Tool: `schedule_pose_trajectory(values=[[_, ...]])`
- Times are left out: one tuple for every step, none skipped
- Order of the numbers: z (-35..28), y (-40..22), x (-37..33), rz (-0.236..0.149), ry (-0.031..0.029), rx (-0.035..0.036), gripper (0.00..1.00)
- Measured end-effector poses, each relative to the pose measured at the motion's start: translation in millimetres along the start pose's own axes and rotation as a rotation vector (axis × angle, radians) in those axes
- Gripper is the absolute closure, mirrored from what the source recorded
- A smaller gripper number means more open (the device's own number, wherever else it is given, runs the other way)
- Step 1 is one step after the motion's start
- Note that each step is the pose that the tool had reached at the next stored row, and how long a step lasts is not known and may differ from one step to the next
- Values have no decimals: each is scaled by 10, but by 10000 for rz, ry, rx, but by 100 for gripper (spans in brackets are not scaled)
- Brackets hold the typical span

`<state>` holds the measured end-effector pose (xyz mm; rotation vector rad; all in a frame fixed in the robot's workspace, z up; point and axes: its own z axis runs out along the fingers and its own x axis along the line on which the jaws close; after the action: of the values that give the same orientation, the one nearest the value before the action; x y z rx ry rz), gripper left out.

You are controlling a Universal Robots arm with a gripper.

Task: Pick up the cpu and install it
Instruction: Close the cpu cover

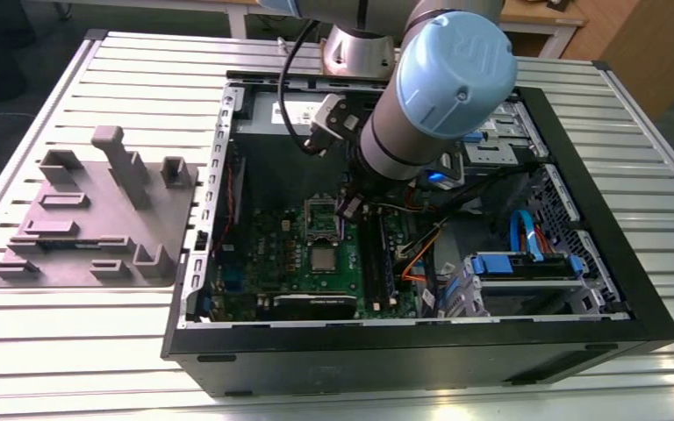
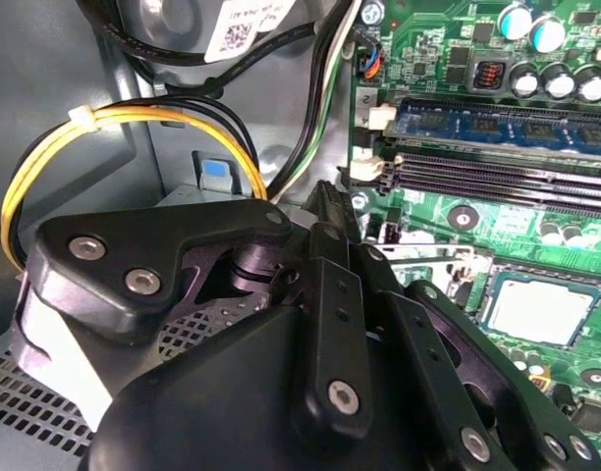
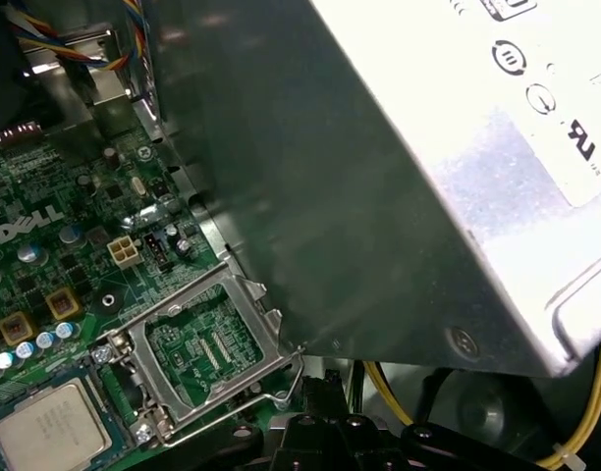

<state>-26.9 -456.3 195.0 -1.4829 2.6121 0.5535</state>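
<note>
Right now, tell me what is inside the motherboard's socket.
The cpu lies in it, silvery top up, the metal frame swung open beside it. What lies under the cpu is covered.

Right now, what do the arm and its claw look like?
The arm is a silver-grey tube with a pale blue round joint cap, and a black cable loops beside it. The claw is matte black, made of jointed links fastened with silver screw heads.
</note>
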Motion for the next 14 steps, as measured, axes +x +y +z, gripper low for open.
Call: schedule_pose_trajectory(values=[[4, 2, 1, 0, -1, 0, 90], [7, 5, 3, 1, 0, 0, 90], [11, 8, 5, 0, 0, 0, 90], [14, 13, 8, 0, 1, 0, 90], [18, 17, 11, 0, 1, 0, 90], [21, 20, 13, 0, 0, 1, 90], [23, 21, 14, -1, 7, 3, 90], [24, 23, 15, 2, 30, 18, 90], [24, 25, 16, 8, 69, 43, 90], [24, 25, 17, 11, 104, 64, 90], [25, 25, 17, 12, 123, 76, 90], [24, 25, 17, 16, 147, 91, 90], [21, 26, 17, 20, 167, 101, 90], [18, 27, 16, 21, 174, 103, 90]])
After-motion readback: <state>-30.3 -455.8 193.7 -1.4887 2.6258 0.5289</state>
